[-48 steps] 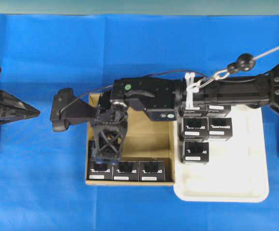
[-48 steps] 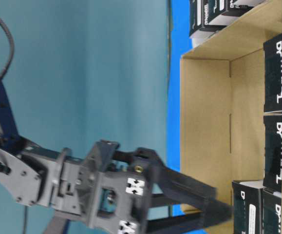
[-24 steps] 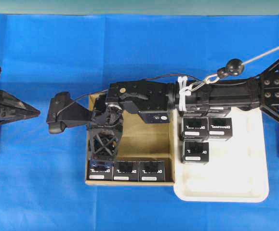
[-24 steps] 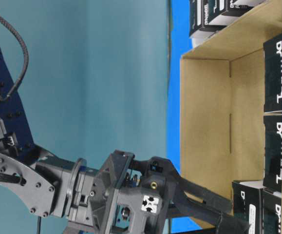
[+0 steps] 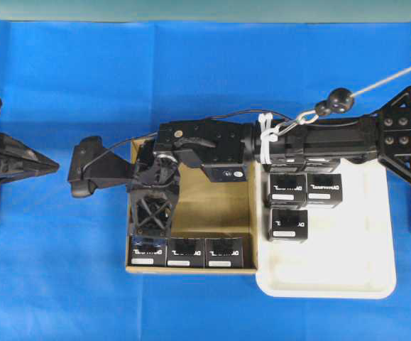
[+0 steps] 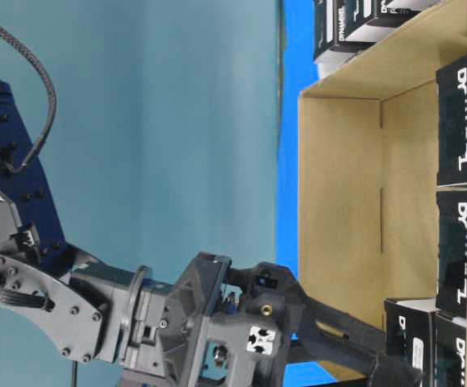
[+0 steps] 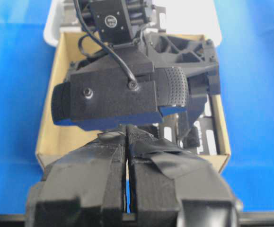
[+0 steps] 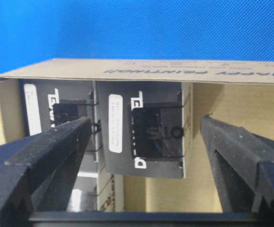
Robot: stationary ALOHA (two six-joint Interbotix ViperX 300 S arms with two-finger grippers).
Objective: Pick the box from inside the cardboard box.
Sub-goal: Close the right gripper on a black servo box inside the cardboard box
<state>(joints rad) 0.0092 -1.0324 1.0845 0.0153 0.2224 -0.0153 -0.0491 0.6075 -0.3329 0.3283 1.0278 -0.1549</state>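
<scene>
Blue cloth (image 5: 63, 270) covers the whole table under everything you are working over.

Your right arm (image 5: 333, 138) reaches in from the right edge, across the white tray and over the cardboard box, and it hides much of both from above. A thin cable with a black ball (image 5: 340, 96) runs up and away from it.

The white tray (image 5: 347, 277) sits just right of the cardboard box, touching its wall. You can count three black cartons (image 5: 288, 224) plainly on it; more may lie under the arm, but you cannot tell.

The cardboard box (image 5: 219, 209) is tan and shallow with low walls. Three black cartons stand in a row along its near wall. At least one more shows behind that row at the left corner in the table-level view; the arm covers the left part of the floor, and the right part is bare.

The right gripper (image 5: 150, 231) points down into the left part of the cardboard box, jaws spread wide and holding nothing. In the right wrist view the box (image 8: 146, 135) stands between the two fingers, which are clear of its sides, with a neighbouring carton (image 8: 61, 120) just beside it partly behind the left finger (image 8: 42, 146).

The left gripper (image 7: 127, 189) hangs well left of the cardboard box, its taped fingers pressed together with nothing between them. From its camera, the right arm's wrist camera housing (image 7: 118, 97) blocks most of the box interior.
</scene>
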